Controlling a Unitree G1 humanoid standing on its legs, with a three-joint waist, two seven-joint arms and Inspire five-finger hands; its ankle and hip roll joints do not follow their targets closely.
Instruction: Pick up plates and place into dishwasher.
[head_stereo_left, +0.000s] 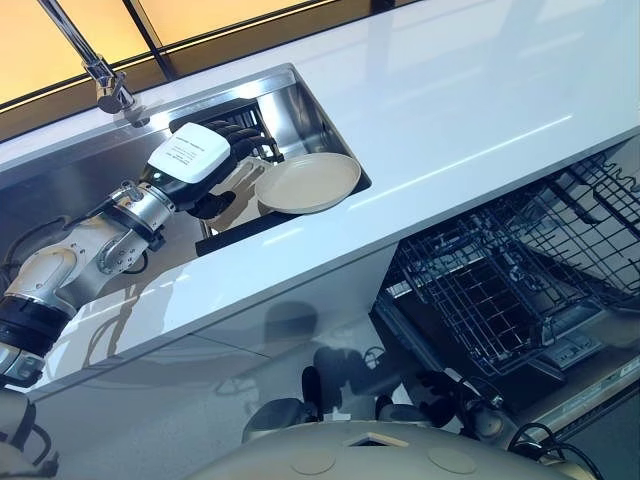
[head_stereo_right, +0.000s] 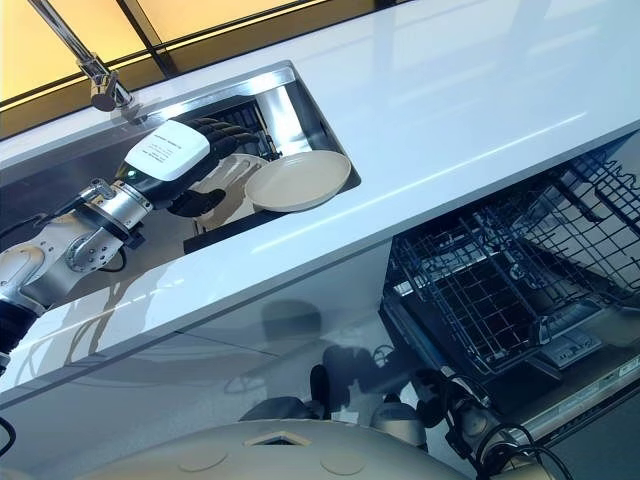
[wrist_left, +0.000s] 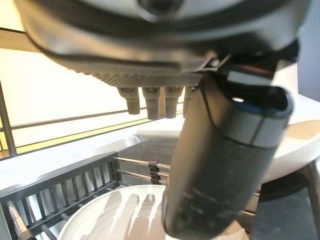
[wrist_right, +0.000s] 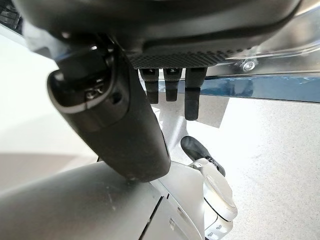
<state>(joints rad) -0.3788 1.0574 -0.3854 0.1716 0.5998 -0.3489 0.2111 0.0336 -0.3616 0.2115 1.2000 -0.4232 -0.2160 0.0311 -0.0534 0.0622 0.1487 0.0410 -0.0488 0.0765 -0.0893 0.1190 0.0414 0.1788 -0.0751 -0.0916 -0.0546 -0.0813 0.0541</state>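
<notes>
The left hand (head_stereo_left: 205, 165) is down in the steel sink (head_stereo_left: 310, 120), and it is open and holds nothing yet, with a cream plate (head_stereo_left: 308, 183) just beyond its fingers, the plate lying toward 3 o'clock from the hand and tilted over the sink's near right corner. In the left wrist view the thumb (wrist_left: 220, 165) lies big across the frame with the plate's pale edge (wrist_left: 295, 150) behind it. A second white plate (wrist_left: 120, 215) sits lower down in the black dish rack (wrist_left: 65, 185) inside the sink, directly beneath the hand, its face catching the reflection of the fingers. The tap (head_stereo_left: 105, 80) stands at about 10 o'clock from the hand, at the sink's back edge. The white countertop (head_stereo_left: 470, 100) runs off toward 2 o'clock. Below it, at 4 o'clock from the plate, the dishwasher (head_stereo_left: 560, 330) stands open with its dark wire rack (head_stereo_left: 490, 285) pulled out and carrying no dishes. The right hand (wrist_right: 115, 115) shows in its own wrist view, hanging low with fingers loosely straight and holding nothing, grey floor (wrist_right: 280, 165) beyond it.
</notes>
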